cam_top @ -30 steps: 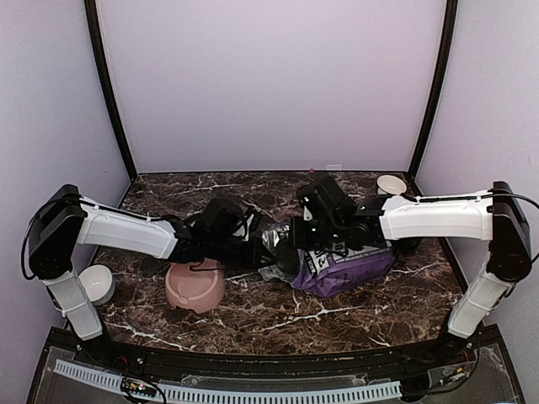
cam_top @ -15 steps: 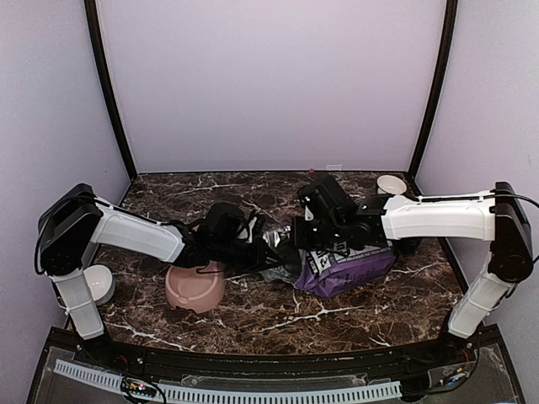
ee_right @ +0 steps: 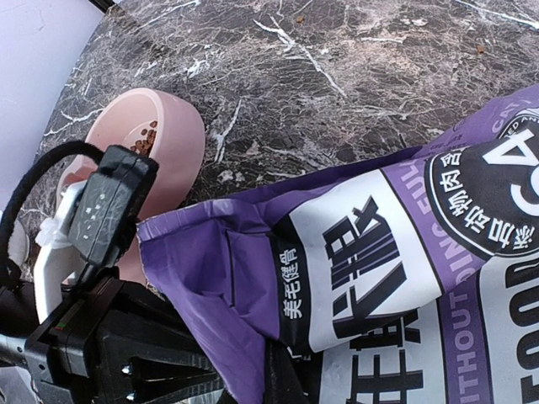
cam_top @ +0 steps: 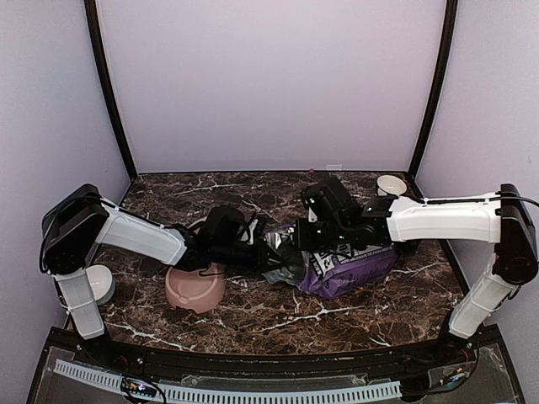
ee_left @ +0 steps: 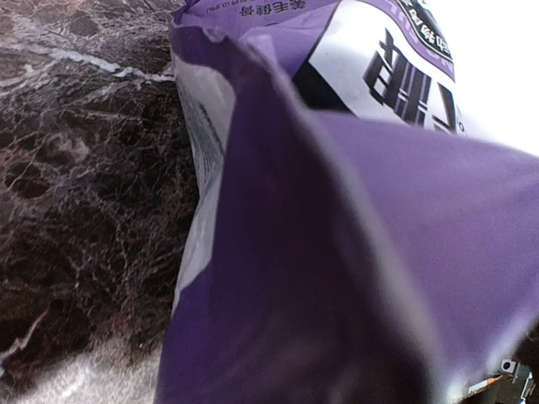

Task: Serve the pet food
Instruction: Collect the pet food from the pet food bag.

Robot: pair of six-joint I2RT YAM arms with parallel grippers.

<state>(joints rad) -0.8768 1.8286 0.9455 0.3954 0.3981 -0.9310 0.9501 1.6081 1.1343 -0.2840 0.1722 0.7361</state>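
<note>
Left gripper (cam_top: 263, 251) sits at the mouth end of the bag (cam_top: 349, 265). Its wrist view is filled by purple film running right up to the lens. Its fingers are pinched on the edge of the bag's opening, as far as the right wrist view allows. Right gripper (cam_top: 305, 240) is pressed together over the bag's upper face. The film is gathered up toward it, so it is judged to be nipping a fold there.

Risks noted:
- Thin film may slide out of either pinch. The bag would then slump onto the table (cam_top: 253, 316) and the mouth would fall shut.
- The bag's mouth lies beside the bowl (ee_right: 181, 126), not over it. A tilt begun from this position would likely scatter pellets on the marble between the left gripper and the bowl.
- The two grippers are close together at the bag. A careless lift could bring them into contact.

Location of the food: a few pieces of kibble (ee_right: 145, 137) show inside the bowl, just beyond the left gripper on the side away from the bag. The remainder is presumed to be inside the bag below the right gripper, and cannot be seen.
</note>
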